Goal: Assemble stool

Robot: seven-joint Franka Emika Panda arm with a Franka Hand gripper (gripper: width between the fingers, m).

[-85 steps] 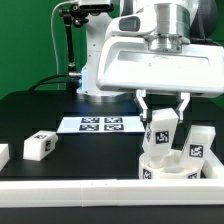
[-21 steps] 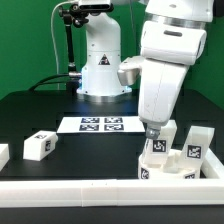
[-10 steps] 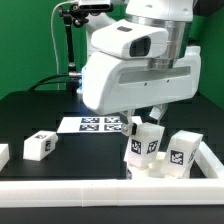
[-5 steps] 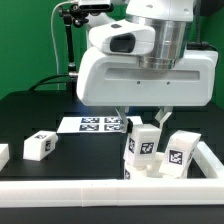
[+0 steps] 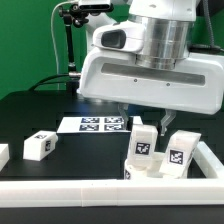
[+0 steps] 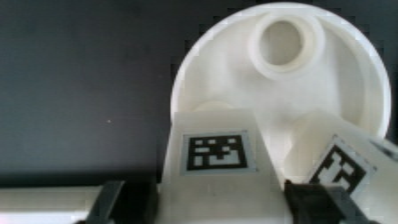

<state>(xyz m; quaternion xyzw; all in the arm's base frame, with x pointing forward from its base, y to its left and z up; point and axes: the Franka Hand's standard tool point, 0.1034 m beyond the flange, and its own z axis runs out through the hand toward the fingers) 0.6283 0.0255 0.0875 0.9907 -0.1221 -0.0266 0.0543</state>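
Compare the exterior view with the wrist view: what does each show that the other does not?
Only the exterior view: the arm, a loose leg lying on the table, and the marker board. Only the wrist view: an empty round socket in the seat. Both: two legs standing on the seat, with the gripper closed on one of them and the other beside it.

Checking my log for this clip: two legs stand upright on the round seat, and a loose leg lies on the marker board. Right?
One slip: the exterior view shows the loose leg lying on the black table, apart from the marker board. Two legs do stand upright on the round seat.
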